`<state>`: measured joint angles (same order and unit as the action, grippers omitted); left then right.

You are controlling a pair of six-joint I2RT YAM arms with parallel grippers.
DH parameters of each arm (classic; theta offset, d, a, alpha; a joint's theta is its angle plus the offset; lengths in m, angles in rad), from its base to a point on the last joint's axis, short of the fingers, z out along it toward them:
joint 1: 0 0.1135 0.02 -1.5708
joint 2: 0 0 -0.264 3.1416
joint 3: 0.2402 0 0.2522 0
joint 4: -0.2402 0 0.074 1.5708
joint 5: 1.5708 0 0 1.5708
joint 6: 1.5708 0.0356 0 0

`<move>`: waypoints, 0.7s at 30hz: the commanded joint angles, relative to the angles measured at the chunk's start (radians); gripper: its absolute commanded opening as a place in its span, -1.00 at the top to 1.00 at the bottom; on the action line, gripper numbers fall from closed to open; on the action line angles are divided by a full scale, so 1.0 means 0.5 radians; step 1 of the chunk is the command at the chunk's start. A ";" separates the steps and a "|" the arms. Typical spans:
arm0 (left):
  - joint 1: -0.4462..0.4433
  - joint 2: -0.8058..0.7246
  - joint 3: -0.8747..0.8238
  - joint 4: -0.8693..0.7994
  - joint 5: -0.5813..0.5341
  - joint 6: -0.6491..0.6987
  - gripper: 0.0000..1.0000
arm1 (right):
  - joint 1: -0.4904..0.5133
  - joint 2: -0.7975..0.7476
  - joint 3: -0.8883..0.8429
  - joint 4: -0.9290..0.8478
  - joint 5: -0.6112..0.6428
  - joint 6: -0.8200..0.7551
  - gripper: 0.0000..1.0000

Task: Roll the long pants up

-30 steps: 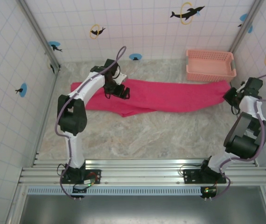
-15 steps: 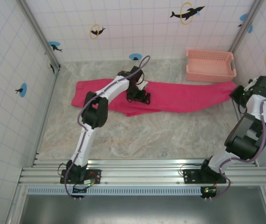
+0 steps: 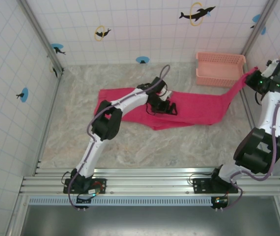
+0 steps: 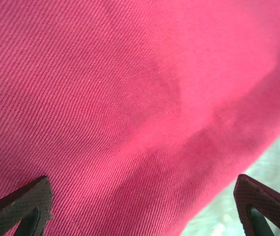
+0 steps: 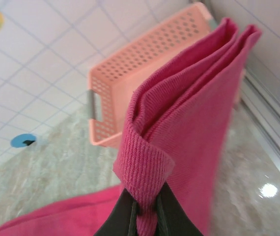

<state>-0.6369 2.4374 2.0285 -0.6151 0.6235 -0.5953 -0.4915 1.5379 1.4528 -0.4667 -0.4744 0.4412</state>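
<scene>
Left pincer (image 3: pixel 168 108) spread wide, fingertips low over the cloth mid-garment | long pants (image 3: pixel 195 104) lying stretched across the back of the marbled worktop (image 3: pixel 145 147), right end raised off it | right pincer (image 3: pixel 254 78) clamped on that folded end, just beside the pink basket (image 3: pixel 220 69)

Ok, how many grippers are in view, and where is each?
2. The left gripper is open, close above the middle of the pants. The right gripper is shut on one end of the pants, held up beside the basket.
</scene>
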 commanded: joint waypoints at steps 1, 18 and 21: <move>-0.199 0.279 0.005 0.101 0.312 -0.410 -0.95 | 0.141 -0.074 0.152 0.007 -0.075 -0.004 1.00; 0.931 -0.848 -0.766 0.330 0.287 -0.326 -0.95 | 1.389 -0.207 -0.024 0.045 0.483 -0.017 1.00; 1.122 -1.029 -0.871 0.221 0.260 -0.211 -0.95 | 1.601 -0.209 -0.052 0.088 0.584 0.020 1.00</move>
<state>-0.0612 2.0155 1.6421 -0.4488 0.7471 -0.7727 0.2447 1.4731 1.4464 -0.4896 -0.2604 0.4404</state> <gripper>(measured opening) 0.975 0.103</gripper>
